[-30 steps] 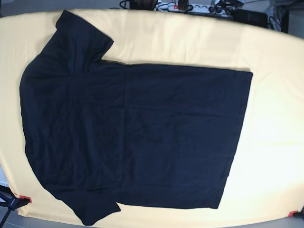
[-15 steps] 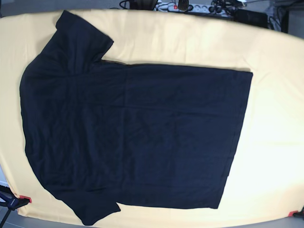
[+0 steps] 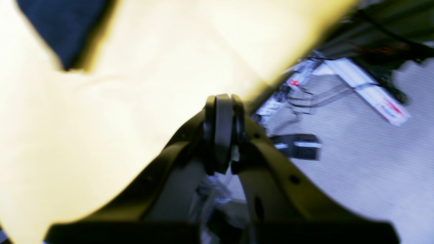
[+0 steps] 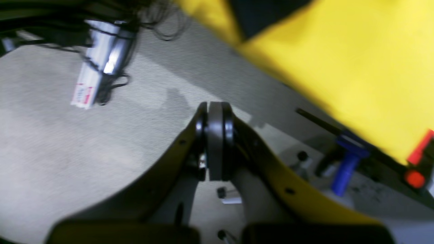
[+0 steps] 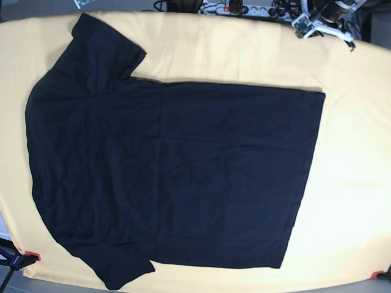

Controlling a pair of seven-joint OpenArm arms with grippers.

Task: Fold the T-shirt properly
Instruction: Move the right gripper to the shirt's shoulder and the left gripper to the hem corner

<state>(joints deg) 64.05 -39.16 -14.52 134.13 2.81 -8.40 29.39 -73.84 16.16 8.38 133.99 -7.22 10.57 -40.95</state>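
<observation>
Shirt (image 5: 171, 177) lies flat across the yellow cloth (image 5: 360, 201), sleeves left and hem right, while the right gripper (image 4: 215, 142) and left gripper (image 3: 222, 132) hang off the table's far edge, both pressed closed and empty.

Left tool (image 3: 222, 132), right tool (image 4: 215, 142): black curved fingers, grey pads, apparently small screw holes.

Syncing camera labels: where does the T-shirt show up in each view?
Base: the T-shirt lies flat and fills most of the middle, sleeves at the left.
Left wrist: one dark corner at the top left.
Right wrist: a dark patch at the top edge, blurred.
Shared landmark: the pale yellow cloth under it, also in the left wrist and right wrist views.
</observation>
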